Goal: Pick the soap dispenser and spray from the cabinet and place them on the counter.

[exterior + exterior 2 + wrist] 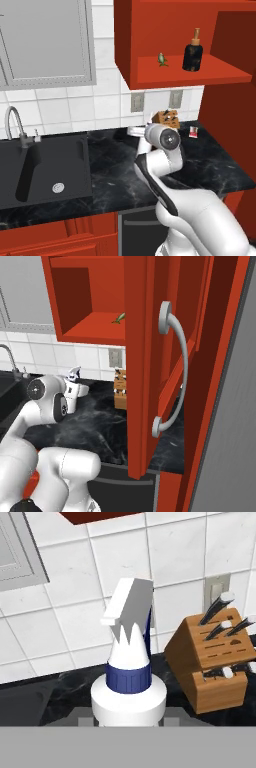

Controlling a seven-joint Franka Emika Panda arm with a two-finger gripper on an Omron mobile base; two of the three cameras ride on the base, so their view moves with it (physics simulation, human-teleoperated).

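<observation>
Gripper point(75, 387) is clamped on the spray point(128, 677); I'd lower it upright onto bare counter point(210, 165), away from the knife block point(216, 667).

The spray point(128, 677) is white with a dark blue ribbed collar and a white-grey nozzle head. The soap dispenser point(192, 55) is dark brown-black with a tan pump. The cabinet point(170, 45) is glossy red. The counter point(210, 162) is black, faintly white-veined. The knife block point(212, 667) is tan wood, and the wall tiles point(75, 627) are white.
</observation>
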